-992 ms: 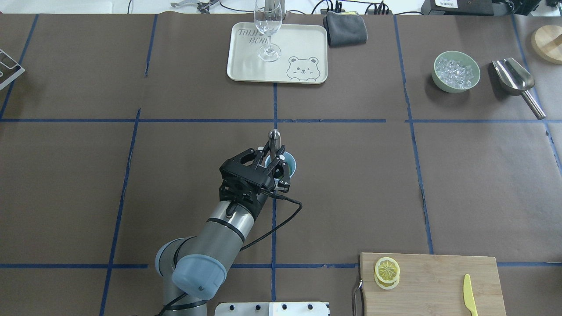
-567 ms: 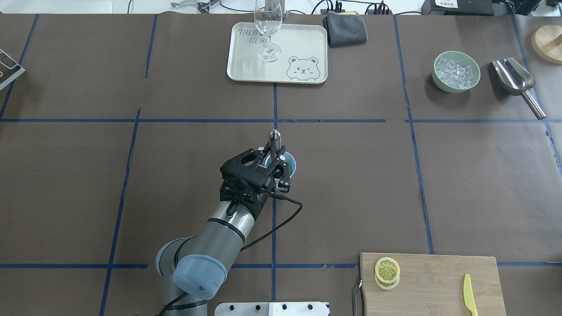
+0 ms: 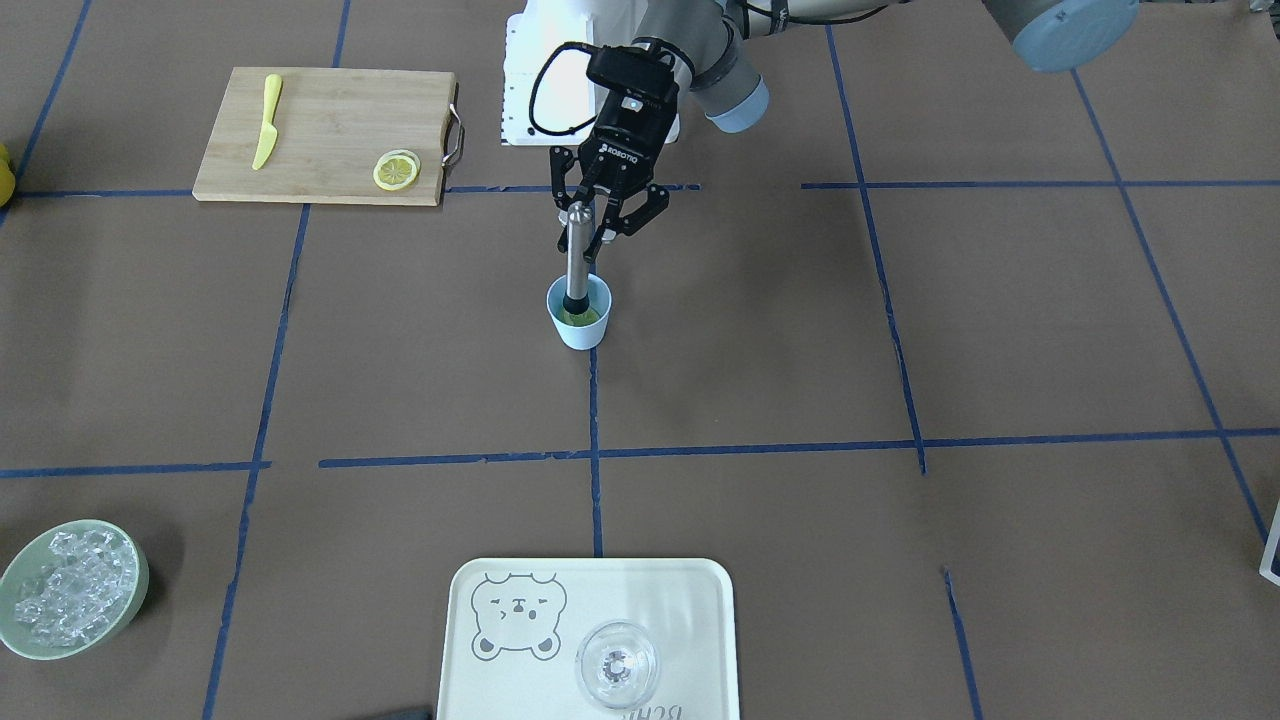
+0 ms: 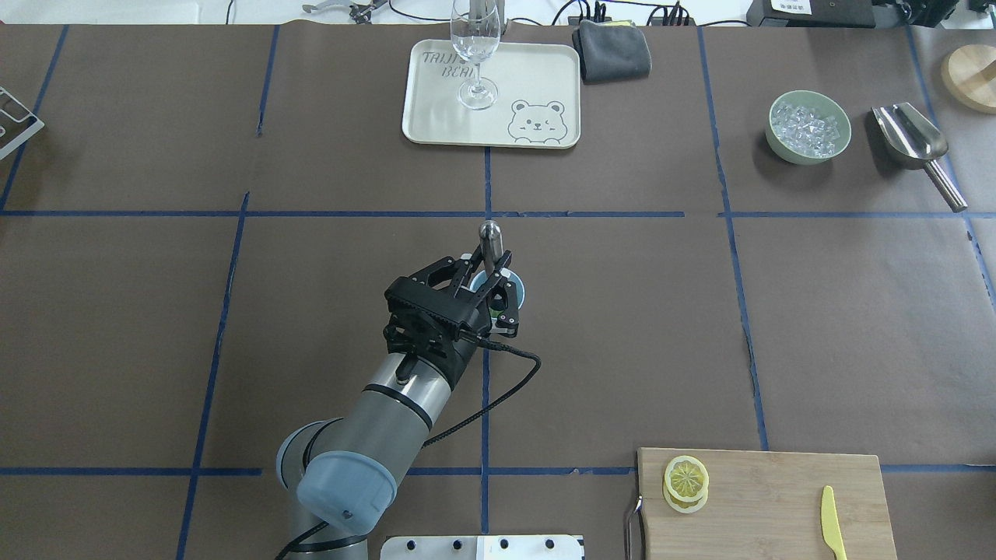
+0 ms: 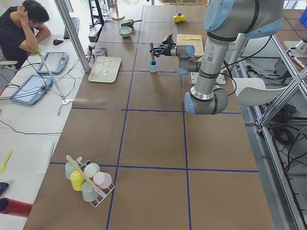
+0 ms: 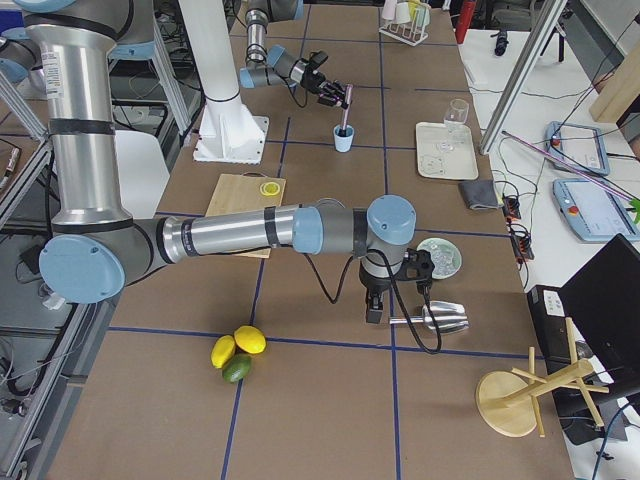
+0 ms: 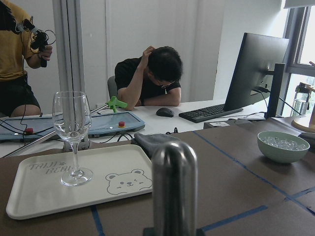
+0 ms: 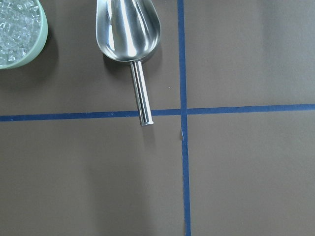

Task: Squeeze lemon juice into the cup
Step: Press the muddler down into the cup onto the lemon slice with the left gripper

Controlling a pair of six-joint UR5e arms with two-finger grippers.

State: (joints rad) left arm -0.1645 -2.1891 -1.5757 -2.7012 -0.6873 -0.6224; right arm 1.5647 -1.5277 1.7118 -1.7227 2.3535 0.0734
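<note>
The light-blue cup (image 3: 580,328) stands mid-table; greenish-yellow matter lies at its bottom. A steel muddler (image 3: 575,255) stands upright in it. My left gripper (image 3: 583,238) is shut on the muddler near its top, well above the cup; in the overhead view the gripper (image 4: 486,264) hides most of the cup (image 4: 517,286). Lemon slices (image 4: 685,476) lie stacked on the cutting board (image 4: 778,498), far from both grippers. My right gripper (image 6: 375,300) hangs over the steel scoop (image 8: 129,29); it is open.
A cream tray (image 4: 436,117) with a wine glass (image 4: 476,47) sits at the far edge, a grey cloth (image 4: 613,50) beside it. A green bowl of ice (image 4: 809,127) stands far right. A yellow knife (image 4: 831,521) lies on the board.
My left gripper and the muddler have risen slightly. Nothing else moved.
</note>
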